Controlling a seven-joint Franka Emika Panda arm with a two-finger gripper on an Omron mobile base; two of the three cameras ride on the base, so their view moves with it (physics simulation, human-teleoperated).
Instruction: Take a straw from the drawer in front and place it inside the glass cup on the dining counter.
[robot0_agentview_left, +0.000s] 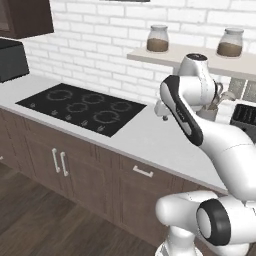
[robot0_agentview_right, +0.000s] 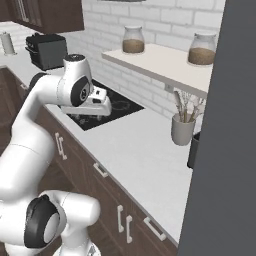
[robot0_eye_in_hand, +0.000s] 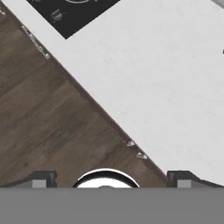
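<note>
While the jaws stand wide apart over the worktop, the drawer sits closed beside the hob.

Even, bright rendered light, slightly soft all over.
My tabletop looks evenly lit with no glare; faint shadow lies under the shelf, and edges look a little blurred.
</note>
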